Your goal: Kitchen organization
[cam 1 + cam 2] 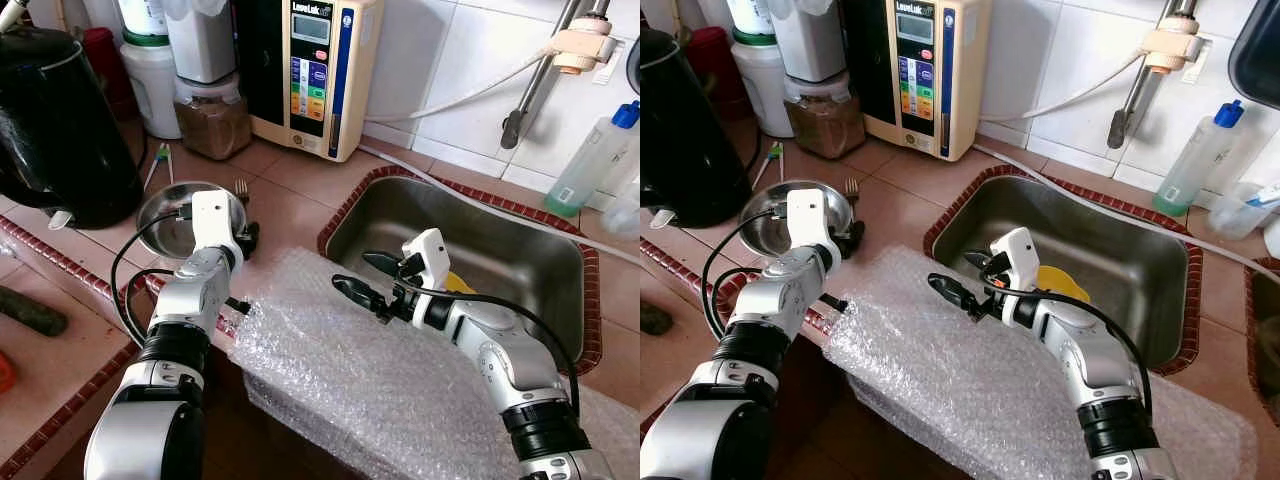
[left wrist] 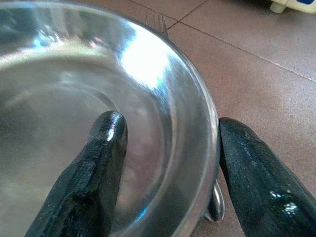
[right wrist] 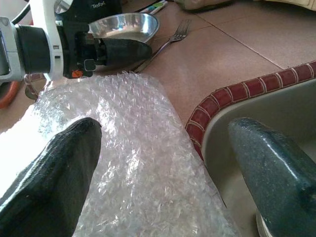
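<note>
- The robot's left end effector (image 2: 168, 163) straddles the rim of a steel bowl (image 1: 165, 225) on the tiled surface (image 1: 290, 205), one finger (image 2: 94, 168) inside the bowl and the other outside; the fingers sit close to the rim, but whether they are pinching it cannot be told.
- The bowl stands near the front edge of the surface, between a black kettle (image 1: 60, 120) and the sink (image 1: 470, 250), with a fork (image 3: 170, 42) lying just beside it.
- The right end effector (image 1: 372, 280) hangs with its fingers spread wide and empty above the sink's near corner, over a sheet of bubble wrap (image 1: 370, 370) draped across the front of the surface.
- A yellow object (image 1: 1060, 282), partly hidden by the right arm, lies in the sink.
- The step in hand appears to be taking hold of the bowl.
- The next move likely calls for a firm close on the thin rim, then a level lift clear of the fork; the smooth steel could slip or tip if held at one edge.
</note>
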You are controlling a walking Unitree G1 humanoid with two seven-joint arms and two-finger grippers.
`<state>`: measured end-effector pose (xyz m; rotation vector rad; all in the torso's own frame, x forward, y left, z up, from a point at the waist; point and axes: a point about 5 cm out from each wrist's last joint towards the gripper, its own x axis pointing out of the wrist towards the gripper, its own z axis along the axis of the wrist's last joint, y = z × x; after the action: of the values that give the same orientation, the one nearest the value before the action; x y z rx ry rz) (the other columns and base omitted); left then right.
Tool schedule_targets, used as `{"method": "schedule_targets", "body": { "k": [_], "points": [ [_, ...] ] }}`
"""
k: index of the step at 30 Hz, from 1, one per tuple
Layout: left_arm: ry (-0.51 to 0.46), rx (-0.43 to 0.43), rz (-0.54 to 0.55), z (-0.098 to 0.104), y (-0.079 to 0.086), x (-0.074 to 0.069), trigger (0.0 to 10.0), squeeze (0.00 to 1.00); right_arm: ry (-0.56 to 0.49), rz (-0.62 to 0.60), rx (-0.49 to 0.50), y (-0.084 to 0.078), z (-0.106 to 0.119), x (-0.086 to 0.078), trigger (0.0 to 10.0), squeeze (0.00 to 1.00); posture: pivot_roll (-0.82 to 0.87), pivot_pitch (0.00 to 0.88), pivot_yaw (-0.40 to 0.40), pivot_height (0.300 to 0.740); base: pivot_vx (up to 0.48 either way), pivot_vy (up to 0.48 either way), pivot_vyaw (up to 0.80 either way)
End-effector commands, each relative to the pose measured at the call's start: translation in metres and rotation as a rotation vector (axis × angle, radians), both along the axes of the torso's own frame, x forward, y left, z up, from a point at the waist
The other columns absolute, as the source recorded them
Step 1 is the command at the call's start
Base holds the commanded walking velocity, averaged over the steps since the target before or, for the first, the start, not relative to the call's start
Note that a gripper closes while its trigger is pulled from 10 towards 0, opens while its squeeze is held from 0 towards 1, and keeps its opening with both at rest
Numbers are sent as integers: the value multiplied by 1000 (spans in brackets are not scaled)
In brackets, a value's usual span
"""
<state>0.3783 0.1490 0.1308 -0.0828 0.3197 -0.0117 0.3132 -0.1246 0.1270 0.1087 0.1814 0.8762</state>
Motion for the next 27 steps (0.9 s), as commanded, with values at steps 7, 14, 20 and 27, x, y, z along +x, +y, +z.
{"method": "schedule_targets", "body": {
  "k": [7,14,20,27],
  "points": [
    [-26,18,8,3,2,-1,0,0,3,-8,-20,-4,-2,1,10000,0,-43,0,-48,740,0,0,0],
    [-38,12,2,4,0,-1,0,0,2,-10,-25,-4,-2,2,10000,0,-41,0,-52,740,0,0,0],
    [-39,4,-3,2,0,-2,0,0,2,-9,-28,-5,-2,2,10000,0,-41,0,-55,740,0,0,0],
    [-74,21,-22,5,-1,-3,0,0,2,-10,-34,-5,-2,3,10000,0,-43,0,-57,740,0,0,0]
  ]
}}
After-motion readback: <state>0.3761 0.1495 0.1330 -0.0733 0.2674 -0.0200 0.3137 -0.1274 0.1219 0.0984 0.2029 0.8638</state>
